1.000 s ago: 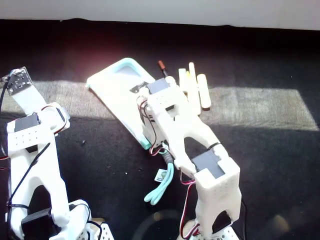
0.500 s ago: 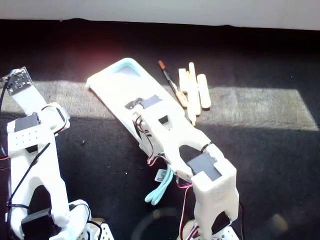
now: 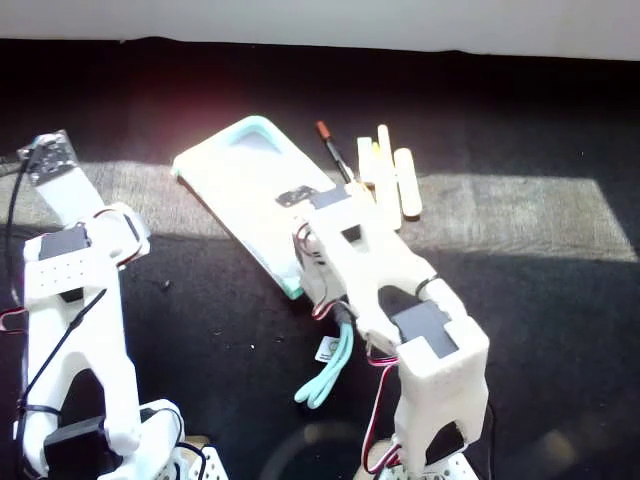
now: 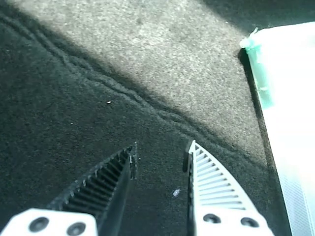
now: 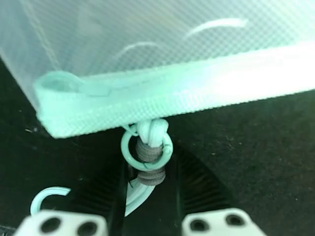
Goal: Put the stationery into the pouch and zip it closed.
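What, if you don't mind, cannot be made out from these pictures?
- Whether the zip of the pouch is open: in the high view the right arm covers that end, and the right wrist view's edges cut the seam off.
- How many pale stationery pieces lie beside the pen: high view, glare merges them.

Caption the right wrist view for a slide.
Right pincer straddles the pull cord at the mint-edged corner of the mesh pouch.
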Robot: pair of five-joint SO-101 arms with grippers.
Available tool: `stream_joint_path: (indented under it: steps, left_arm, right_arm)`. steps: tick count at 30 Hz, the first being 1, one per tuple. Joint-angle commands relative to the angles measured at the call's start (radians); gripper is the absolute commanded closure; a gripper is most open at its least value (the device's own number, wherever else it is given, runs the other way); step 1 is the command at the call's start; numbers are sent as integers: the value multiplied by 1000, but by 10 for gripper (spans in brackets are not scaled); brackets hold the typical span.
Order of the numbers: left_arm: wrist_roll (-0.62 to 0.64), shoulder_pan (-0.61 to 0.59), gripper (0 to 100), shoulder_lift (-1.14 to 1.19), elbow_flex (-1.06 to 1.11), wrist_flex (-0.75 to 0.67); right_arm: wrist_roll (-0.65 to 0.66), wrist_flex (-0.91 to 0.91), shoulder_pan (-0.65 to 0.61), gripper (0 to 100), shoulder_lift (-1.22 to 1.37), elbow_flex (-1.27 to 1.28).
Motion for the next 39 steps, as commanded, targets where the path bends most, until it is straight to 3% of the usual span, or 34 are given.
stream_joint_path:
  steps: [1,9,16,20,27,33,39]
  left_arm:
    - [-9,114,822,-1,7,-8]
    - [2,450,822,-7,99,-8]
    - [305,610,822,-7,111,-8]
    - [356,697,822,-2,117,-8]
    - [356,774,822,-8,166,-12]
    - [356,780,822,-8,165,-17]
    - [354,872,822,-8,165,-51]
  right_arm:
    - [55,21,38,991,-116,1]
    - [97,-24,36,991,-166,-1]
    - [92,-27,41,991,-137,1]
    - [92,-30,65,991,-137,1]
    - [92,-30,131,991,-137,-5]
    - [92,-28,127,991,-137,1]
    - [92,-30,125,991,-137,-5]
